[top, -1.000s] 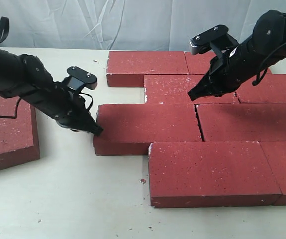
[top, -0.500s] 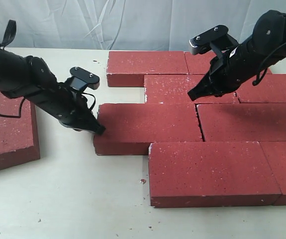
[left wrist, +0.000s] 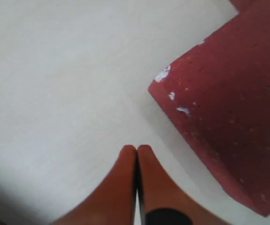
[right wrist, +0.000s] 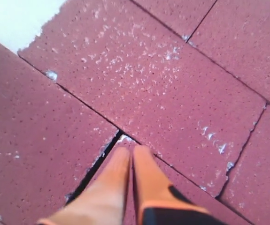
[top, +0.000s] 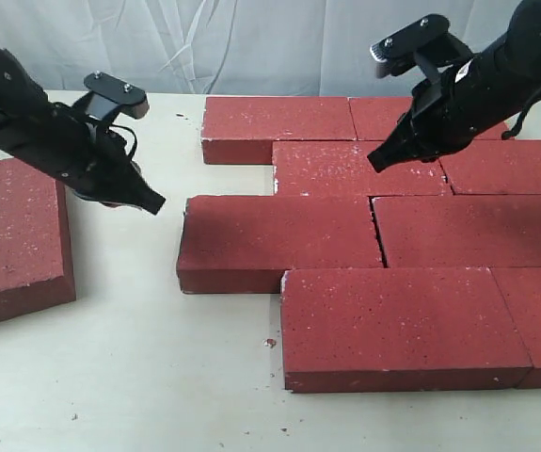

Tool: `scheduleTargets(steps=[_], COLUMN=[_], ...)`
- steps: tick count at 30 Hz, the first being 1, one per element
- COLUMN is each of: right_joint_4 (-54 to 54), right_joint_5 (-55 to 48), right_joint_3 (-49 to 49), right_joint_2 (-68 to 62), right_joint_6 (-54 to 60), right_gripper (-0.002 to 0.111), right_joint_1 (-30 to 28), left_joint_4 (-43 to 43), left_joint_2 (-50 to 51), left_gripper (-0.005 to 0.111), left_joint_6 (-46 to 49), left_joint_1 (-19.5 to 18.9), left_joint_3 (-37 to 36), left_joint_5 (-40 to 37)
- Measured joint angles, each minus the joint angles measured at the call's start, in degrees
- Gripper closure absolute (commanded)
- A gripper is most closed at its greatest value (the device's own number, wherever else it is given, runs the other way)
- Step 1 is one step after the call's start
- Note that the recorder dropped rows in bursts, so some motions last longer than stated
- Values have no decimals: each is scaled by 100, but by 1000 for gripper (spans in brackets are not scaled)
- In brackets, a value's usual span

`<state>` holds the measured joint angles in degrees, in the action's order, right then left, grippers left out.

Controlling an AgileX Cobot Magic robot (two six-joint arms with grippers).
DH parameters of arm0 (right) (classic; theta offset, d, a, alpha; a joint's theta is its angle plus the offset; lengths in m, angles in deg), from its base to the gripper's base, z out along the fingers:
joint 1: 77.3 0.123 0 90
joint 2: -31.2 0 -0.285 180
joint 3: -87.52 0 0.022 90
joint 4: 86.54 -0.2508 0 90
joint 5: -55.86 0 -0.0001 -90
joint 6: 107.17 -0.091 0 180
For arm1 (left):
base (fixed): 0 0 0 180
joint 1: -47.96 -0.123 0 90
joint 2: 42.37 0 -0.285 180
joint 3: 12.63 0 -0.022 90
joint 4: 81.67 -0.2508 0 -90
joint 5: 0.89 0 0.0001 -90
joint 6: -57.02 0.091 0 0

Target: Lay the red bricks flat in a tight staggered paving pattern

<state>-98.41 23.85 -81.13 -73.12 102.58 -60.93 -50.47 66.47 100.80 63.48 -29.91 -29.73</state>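
White sheeting (top: 251,38) hangs behind a pale bench (top: 110,377). From outside, the bricks (top: 345,188) lie flat in staggered rows toward the bench's right edge, with a spare brick (top: 11,235) alone at its left edge. The left gripper (top: 150,201) hangs over bare bench between them and the right gripper (top: 380,160) over the rows.

The left wrist view shows its fingers (left wrist: 123,173) pressed together, empty, near a chipped brick corner (left wrist: 228,117) (which brick, I cannot tell).

The right wrist view shows fingers (right wrist: 149,173) likewise closed, empty, above an open joint (right wrist: 90,171).

These bricks look heavy, stiff and rough. They are probably better shoved at an end face than lifted.
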Motion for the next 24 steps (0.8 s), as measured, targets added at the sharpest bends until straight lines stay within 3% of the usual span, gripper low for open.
scheduleTargets(steps=[3,4,5,6,7,8,9,12,14,19,24], right_joint_4=[-124,-197,-285,-400,-535,-635,-778,-1322,-1789,-2482,-2596], right_joint_5=[-13,-1,20,38,39,46,51,110,110,-32,-867], right_joint_3=[0,0,0,0,0,0,0,0,0,-43,-783], right_joint_2=[248,293,307,316,316,306,278,200,162,146,-192], right_joint_6=[0,0,0,0,72,191,440,1139,1697,2737,2972], right_gripper=[58,54,57,67,79,102,108,107,107,109,109], right_joint_1=[0,0,0,0,0,20,64,314,526,1197,1674], left_joint_4=[-70,-107,-107,-95,-46,20,61,209,186,-205,-1285], left_joint_2=[-404,-536,-651,-764,-812,-877,-913,-968,-968,-968,-845], left_gripper=[107,107,107,107,107,107,107,107,107,107,107], left_joint_6=[0,0,0,0,0,0,0,0,0,-354,-1282], left_joint_1=[0,0,0,0,0,0,0,-30,-212,-1082,-1908], left_joint_3=[0,0,0,0,0,0,0,13,102,497,926], left_joint_5=[-180,-178,-89,73,240,480,748,1605,1697,871,240])
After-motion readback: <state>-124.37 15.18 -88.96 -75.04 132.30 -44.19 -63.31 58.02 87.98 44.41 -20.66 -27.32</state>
